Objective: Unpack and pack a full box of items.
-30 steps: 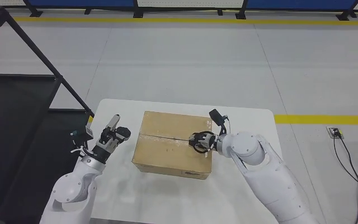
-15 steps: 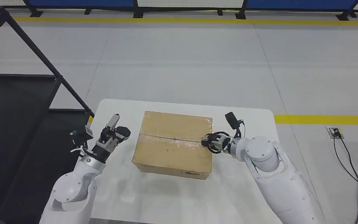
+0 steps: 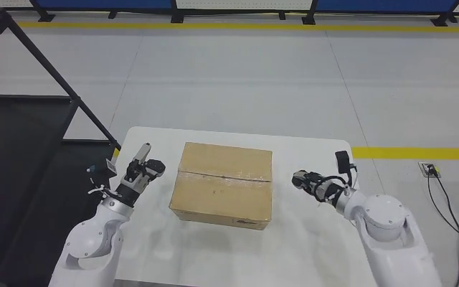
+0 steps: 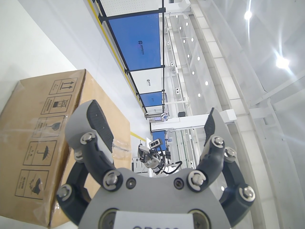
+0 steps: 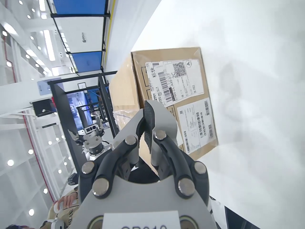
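A closed brown cardboard box sits in the middle of the white table, its top flaps meeting at a taped seam. My left gripper hovers off the box's left end, open and holding nothing; in its own view the left gripper shows the box with printed handling symbols beside one finger. My right gripper is off the box's right end, a short way from it, shut with nothing between its pads. From the right wrist, the right gripper faces the labelled end of the box.
A black frame with a dark panel stands beside the table's left edge. Bare table surface lies in front of the box and to its right. A yellow floor line runs beyond the table's right side.
My right gripper has drawn back from the top seam of the box, moving right past the box's right end. The left arm has hardly moved.
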{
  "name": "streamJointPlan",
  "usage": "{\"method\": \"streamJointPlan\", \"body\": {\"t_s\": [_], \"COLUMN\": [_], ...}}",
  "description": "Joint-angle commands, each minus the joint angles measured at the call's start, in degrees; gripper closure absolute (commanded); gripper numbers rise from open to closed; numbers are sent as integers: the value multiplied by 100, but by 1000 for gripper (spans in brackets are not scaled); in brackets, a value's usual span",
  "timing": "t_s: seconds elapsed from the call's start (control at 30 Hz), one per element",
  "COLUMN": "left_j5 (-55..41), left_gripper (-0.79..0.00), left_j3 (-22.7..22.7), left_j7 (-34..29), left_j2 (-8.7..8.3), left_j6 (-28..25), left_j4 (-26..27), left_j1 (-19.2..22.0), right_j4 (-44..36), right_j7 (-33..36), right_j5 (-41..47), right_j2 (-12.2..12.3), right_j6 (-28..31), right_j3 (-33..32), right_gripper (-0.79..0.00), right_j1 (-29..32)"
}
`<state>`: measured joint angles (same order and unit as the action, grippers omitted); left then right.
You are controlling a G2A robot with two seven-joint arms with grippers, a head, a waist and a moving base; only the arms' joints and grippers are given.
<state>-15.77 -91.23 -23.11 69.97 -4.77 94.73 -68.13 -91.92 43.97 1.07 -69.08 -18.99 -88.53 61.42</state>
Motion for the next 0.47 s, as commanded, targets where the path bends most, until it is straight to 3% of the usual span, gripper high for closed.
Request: {"method": "streamJointPlan", "body": {"t_s": [0.0,0.13,0.17,0.27,0.43], "left_j5": [-2,-26,-27,-27,-26], "left_gripper": [-785,-785,-785,-784,-784], "left_j3": [-8,8,6,8,8], "left_j7": [90,191,194,192,191], "left_j2": [1,5,5,6,5], "left_j6": [14,80,79,83,80], "left_j4": [8,29,29,30,29], "left_j1": [20,48,49,49,48], "right_j4": [5,26,26,26,26], "right_j7": [-82,-67,-70,-67,-67], "right_j5": [206,235,242,235,235], "right_j2": [34,46,47,46,46], "right_j6": [491,663,770,659,662], "right_j3": [-391,-476,-492,-475,-476], "right_gripper": [-785,-785,-395,-557,-732], "right_j1": [235,314,325,313,314]}}
